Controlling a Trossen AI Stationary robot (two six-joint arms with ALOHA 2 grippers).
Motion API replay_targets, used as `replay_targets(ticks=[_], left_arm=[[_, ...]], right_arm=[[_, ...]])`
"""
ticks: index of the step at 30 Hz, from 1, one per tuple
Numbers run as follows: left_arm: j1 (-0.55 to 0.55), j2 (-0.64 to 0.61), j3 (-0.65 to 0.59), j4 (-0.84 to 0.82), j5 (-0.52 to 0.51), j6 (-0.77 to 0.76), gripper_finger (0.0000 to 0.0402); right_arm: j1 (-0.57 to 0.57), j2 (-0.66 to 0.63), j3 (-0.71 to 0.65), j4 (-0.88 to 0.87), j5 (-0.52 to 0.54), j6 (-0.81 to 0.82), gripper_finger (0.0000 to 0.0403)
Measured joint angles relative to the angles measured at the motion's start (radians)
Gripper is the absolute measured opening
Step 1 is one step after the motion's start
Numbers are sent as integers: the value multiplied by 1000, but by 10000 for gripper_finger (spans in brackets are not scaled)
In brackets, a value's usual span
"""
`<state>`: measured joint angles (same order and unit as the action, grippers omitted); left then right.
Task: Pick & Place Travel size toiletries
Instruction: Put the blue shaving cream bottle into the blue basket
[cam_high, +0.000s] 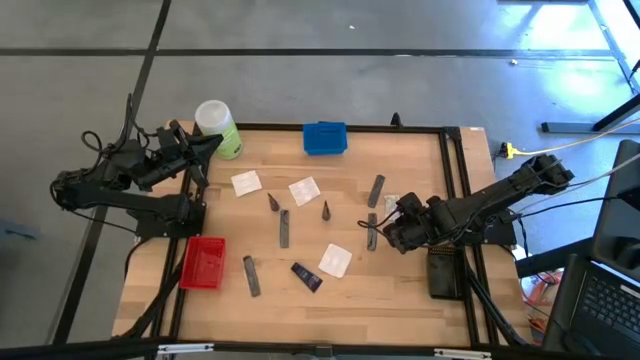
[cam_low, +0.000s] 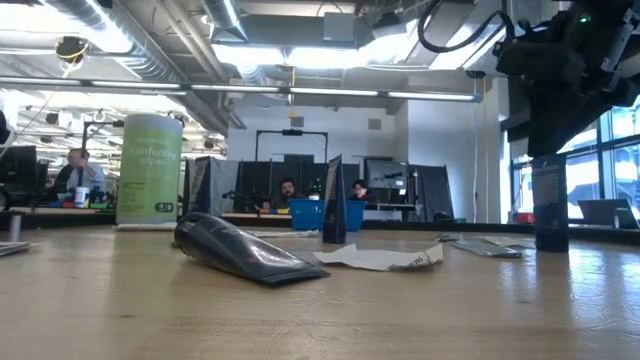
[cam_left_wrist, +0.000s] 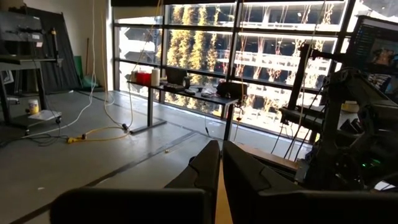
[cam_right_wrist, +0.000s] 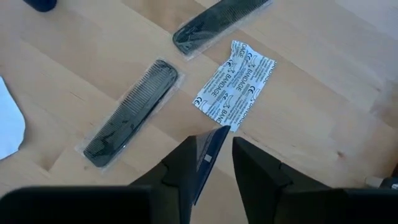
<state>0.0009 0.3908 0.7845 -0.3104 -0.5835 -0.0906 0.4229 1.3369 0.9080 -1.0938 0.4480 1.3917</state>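
Wood tabletop (cam_high: 420, 160), toiletries spread across the middle, and the action is on the right side. Right gripper (cam_right_wrist: 211, 163) is low over the table nr the right edge, w/ a slim dark packet (cam_right_wrist: 207, 155) standing between its fingers. Low view shows that packet upright under the gripper, long axis vertical, lower end down by the table. In the right wrist view it's edge-on, leaning on one finger w/ a clear gap to the other, so the fingers are apart and not clamped on it; looks like mid-grab, but that's a guess. Just ahead of the tips lies a white bandage sachet (cam_right_wrist: 235, 84). One wrapped comb (cam_right_wrist: 130, 112) sits beside it and a 2nd comb (cam_right_wrist: 217, 15) farther out, both flat, long axes roughly parallel, slanting away from the gripper. So the key relation: the packet is already inside the right jaws, needing only a squeeze across its thin faces, then a straight lift. Black tray (cam_high: 445, 275) is right beside that arm, prob. the handiest drop. Left gripper (cam_left_wrist: 221, 171) is parked at the far left corner by the green bottle (cam_high: 218, 128), fingers pressed together, holding nothing, pointing out at the room and well apart from everything.
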Motion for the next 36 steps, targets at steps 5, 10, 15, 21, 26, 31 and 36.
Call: replay_targets(ticks=[5,10,15,21,26,31,36], left_arm=[[0,0,0,0,0,0,15],[0,0,0,0,0,0,15],[0,0,0,0,0,0,15],[0,0,0,0,0,0,15],[0,0,0,0,0,0,15],[0,0,0,0,0,0,15],[0,0,0,0,0,0,15]], right_arm=[[0,0,-32,7,-17,16,78],[0,0,-64,30,-23,18,58],[0,0,-65,32,-27,14,32],[0,-2,-64,34,-40,6,8],[0,-2,-64,34,-48,0,6],[0,-2,-64,35,-56,-6,5],[0,-2,-64,40,-57,-11,4]])
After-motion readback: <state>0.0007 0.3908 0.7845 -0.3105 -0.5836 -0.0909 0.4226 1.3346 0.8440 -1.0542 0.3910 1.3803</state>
